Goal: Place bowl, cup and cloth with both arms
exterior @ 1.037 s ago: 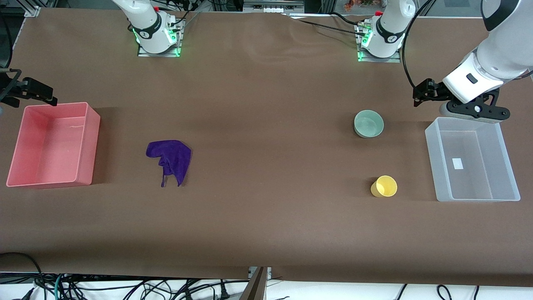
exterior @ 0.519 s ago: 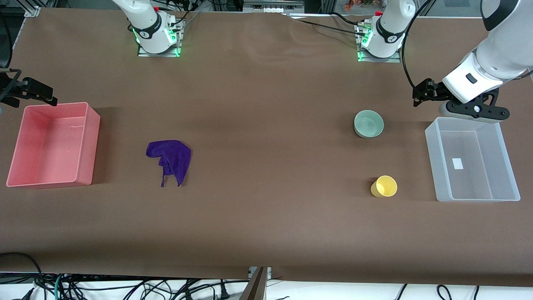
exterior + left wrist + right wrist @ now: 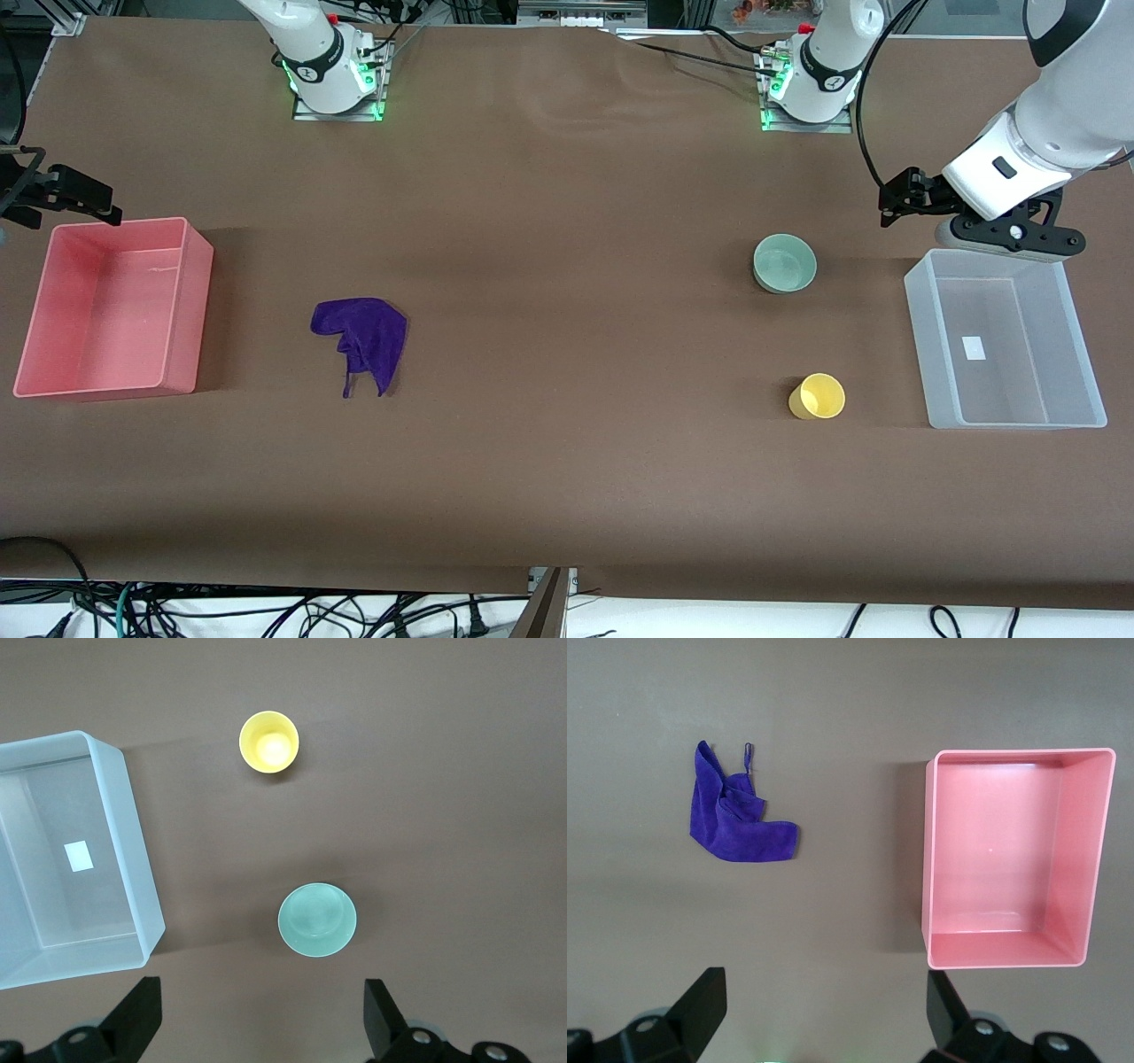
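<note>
The pale mint-green bowl (image 3: 784,263) stands upright on the brown table toward the left arm's end; it also shows in the left wrist view (image 3: 317,920). The yellow cup (image 3: 818,396) stands upright nearer to the front camera than the bowl (image 3: 268,742). The purple cloth (image 3: 361,341) lies crumpled toward the right arm's end (image 3: 735,819). My left gripper (image 3: 1010,237) (image 3: 261,1028) hangs open and empty high over the table beside the clear bin. My right gripper (image 3: 824,1028) hangs open and empty high beside the pink bin; its black hand shows at the picture's edge (image 3: 53,188).
An empty clear plastic bin (image 3: 921,292) (image 3: 142,895) stands at the left arm's end of the table, beside the bowl and cup. An empty pink bin (image 3: 199,301) (image 3: 928,859) stands at the right arm's end, beside the cloth. Cables hang below the table's front edge.
</note>
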{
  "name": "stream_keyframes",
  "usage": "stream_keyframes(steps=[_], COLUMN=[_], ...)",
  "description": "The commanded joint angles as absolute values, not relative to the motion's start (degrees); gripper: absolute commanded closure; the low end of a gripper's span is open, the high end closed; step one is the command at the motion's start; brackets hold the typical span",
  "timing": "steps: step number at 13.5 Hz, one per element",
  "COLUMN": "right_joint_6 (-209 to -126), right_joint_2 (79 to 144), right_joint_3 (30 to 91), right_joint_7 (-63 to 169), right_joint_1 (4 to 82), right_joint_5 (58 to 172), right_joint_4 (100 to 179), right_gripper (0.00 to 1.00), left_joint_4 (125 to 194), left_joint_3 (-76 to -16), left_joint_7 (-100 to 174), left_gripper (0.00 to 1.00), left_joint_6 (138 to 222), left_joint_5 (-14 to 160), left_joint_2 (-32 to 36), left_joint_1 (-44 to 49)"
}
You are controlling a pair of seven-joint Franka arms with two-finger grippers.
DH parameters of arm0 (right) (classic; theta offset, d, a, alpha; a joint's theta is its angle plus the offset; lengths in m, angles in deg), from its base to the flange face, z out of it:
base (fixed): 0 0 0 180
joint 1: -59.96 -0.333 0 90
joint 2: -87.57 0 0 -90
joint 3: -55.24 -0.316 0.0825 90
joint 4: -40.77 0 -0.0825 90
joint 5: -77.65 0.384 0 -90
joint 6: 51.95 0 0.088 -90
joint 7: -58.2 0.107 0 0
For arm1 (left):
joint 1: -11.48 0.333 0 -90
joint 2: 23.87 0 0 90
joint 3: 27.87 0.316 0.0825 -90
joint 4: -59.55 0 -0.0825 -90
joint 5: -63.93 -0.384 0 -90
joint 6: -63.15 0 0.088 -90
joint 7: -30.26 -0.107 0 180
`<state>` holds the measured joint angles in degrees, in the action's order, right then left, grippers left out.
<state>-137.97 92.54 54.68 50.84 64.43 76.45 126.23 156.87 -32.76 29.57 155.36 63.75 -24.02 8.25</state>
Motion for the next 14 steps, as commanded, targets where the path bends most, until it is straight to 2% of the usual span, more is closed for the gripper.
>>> stream_keyframes(steps=[1, 7, 12, 14], right_joint_6=[-137.8, -138.1, -140.0, -146.7], right_joint_2=[92.5, 93.6, 95.6, 96.2], right_joint_3=[54.4, 54.4, 54.4, 54.3], right_joint_7=[51.1, 51.2, 51.3, 51.3], right_joint_1=[64.4, 63.7, 62.9, 62.9], right_joint_5=[76.0, 76.2, 74.1, 74.7], right_joint_4=[125.7, 125.8, 132.9, 139.3], right_gripper=[0.0, 0.0, 0.0, 0.0], left_joint_4=[155.6, 155.6, 156.6, 159.3], left_joint_3=[-32.9, -33.1, -33.1, -33.1], left_joint_7=[29.6, 29.9, 28.7, 27.4], left_gripper=[0.0, 0.0, 0.0, 0.0], left_joint_6=[154.5, 154.8, 150.7, 151.8], left_joint_5=[64.2, 63.5, 64.1, 64.0], left_joint_2=[-23.3, -22.8, -20.0, -19.6], left_joint_1=[8.5, 8.1, 7.9, 7.9])
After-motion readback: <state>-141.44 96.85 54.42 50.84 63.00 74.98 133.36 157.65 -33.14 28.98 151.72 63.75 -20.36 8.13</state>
